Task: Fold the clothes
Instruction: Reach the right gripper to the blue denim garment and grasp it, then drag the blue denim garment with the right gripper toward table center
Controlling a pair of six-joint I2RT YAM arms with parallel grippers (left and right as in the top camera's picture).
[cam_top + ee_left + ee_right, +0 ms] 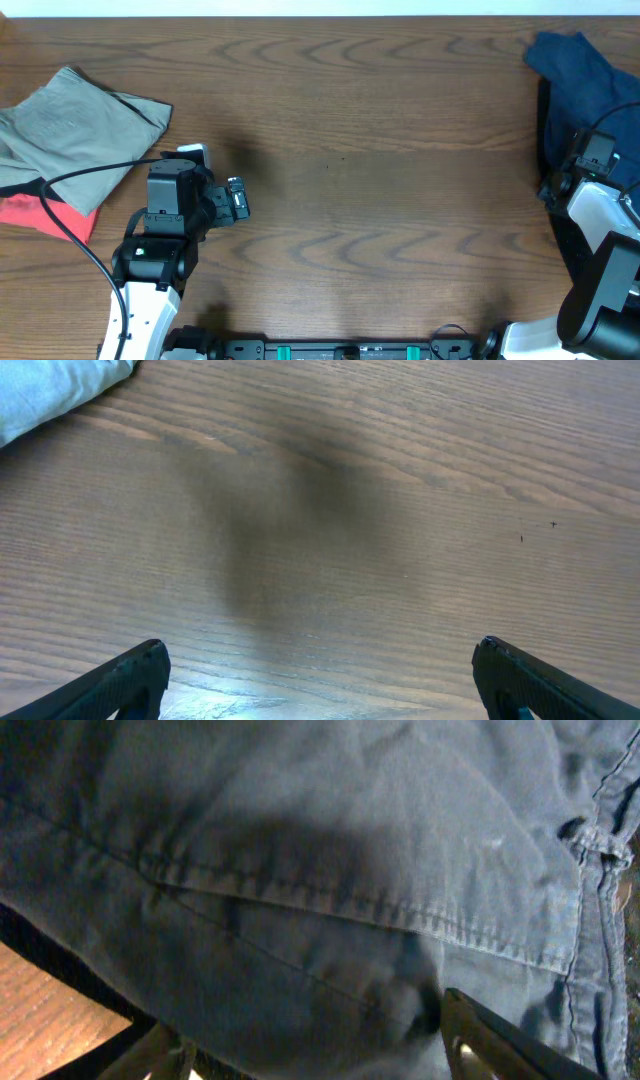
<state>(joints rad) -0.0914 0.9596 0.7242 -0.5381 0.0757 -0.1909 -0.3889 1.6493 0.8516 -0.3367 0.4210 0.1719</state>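
Pick-up looks to be in hand: right fingers (pixel 500 1045) hang spread over the wrinkled dark navy-blue garment (pixel 585 85) at the right edge of the brown wooden surface (pixel 380 150), left fingers (pixel 120 685) spread idle, so next they must pinch a hem.

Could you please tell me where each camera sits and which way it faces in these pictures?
Overhead: fixed above the table, looking straight down; the left arm and right arm show, the khaki-grey garment and coral-red piece at left, the navy garment at right.
Left wrist: on the left arm, looking across bare wood; the open left gripper frames the bottom.
Right wrist: close over the navy garment; the right gripper shows at the bottom.
Shared: overhead and left wrist both catch the khaki-grey garment; overhead and right wrist, the navy garment.
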